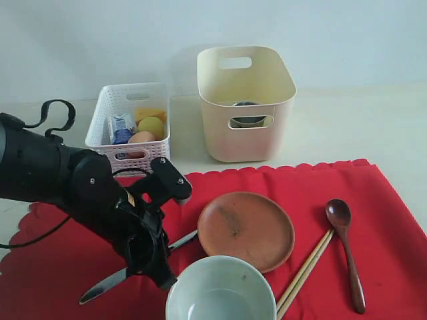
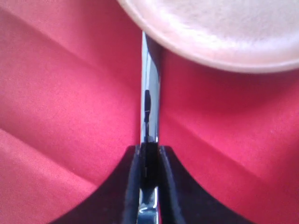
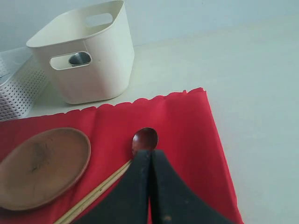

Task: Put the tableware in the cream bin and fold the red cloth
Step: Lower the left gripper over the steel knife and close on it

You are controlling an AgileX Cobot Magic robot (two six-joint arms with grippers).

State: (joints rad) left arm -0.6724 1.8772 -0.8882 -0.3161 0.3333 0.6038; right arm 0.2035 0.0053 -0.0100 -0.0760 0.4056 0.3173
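Plain white wall (image 1: 80, 40) running across the far side, pale cream tabletop (image 1: 360, 127) stretching out from it towards the near right, soft even light falling over everything, only faint shadows showing, surfaces looking matte.

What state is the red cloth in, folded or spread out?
Spread out. The red cloth lies open across the table, with the brown plate, green bowl and wooden spoon resting on it.

Matte black arm (image 1: 60, 177) with bulky rounded housings, looping black cable (image 1: 56, 102), tapered black fingers (image 2: 112, 191).
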